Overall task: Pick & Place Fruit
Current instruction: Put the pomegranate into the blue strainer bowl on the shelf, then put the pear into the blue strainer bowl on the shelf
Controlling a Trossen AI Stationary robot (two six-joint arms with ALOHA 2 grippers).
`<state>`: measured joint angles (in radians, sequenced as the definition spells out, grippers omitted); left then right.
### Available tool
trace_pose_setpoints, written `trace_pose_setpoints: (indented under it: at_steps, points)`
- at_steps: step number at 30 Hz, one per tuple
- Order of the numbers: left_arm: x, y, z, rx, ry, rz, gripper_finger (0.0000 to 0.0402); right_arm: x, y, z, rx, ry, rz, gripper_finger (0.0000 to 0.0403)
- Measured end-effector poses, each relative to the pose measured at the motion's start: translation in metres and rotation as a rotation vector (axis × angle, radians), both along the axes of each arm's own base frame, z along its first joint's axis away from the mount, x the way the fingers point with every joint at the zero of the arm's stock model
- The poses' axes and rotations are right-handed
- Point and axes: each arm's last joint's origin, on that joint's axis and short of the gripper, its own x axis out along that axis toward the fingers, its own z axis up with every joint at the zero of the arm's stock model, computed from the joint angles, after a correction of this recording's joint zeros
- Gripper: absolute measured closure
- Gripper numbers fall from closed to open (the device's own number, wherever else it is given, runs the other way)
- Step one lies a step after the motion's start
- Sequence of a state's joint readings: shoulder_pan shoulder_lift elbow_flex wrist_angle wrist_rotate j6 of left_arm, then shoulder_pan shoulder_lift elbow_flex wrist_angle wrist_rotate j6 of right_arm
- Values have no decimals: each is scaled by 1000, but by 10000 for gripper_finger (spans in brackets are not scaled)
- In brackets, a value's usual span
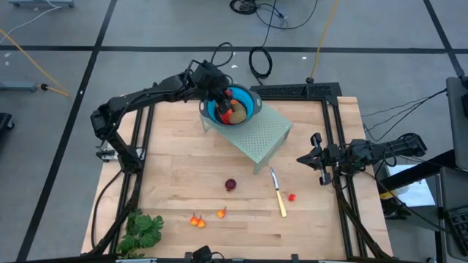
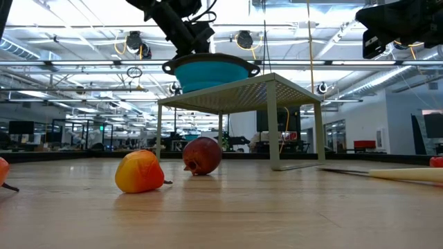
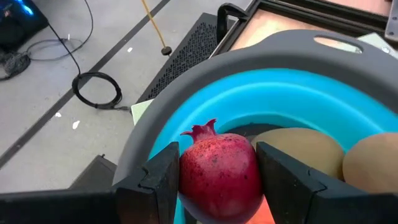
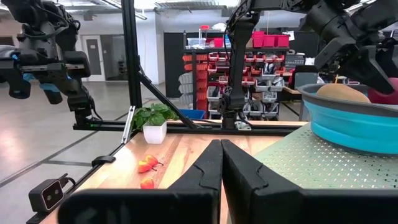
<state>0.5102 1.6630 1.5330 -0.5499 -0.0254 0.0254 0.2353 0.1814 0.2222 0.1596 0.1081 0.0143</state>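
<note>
- Left gripper [image 3: 217, 180] is over the blue bowl [image 1: 248, 109] on the green perforated stand [image 1: 267, 135], clamped on a dark red pomegranate [image 3: 221, 171].
- Two olive-brown ovals [image 3: 298, 152] already lie in the bowl.
- Recommended: the fruit already sits inside the rim, beside the ovals — so open and lift straight up.
- Right gripper [image 1: 316, 157] waits at the desk's [image 1: 183, 161] right edge, fingers together, holding nothing.
- Another red ball [image 1: 231, 185] and small orange pieces [image 1: 197, 220] remain on the desk.

Knife [image 1: 278, 193], leafy bunch [image 1: 142, 231] (table's near edge).
</note>
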Motion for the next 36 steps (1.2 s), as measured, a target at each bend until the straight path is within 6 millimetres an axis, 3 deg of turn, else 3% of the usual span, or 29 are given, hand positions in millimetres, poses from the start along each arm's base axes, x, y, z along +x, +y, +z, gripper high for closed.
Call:
trace_pose_setpoints:
  at_steps: [15, 24, 28, 36]
  points:
    - [0, 0, 0, -23, -12, 20, 164, 0, 0, 0, 0, 0, 0, 403]
    - [0, 0, 1, -16, -14, 29, 162, 0, 0, 0, 0, 0, 0, 403]
    - [-8, -4, 13, 6, -44, 37, 163, 0, 0, 0, 0, 0, 1, 403]
    - [-27, -33, 50, 34, -154, 5, 163, 0, 0, 0, 0, 0, 0, 403]
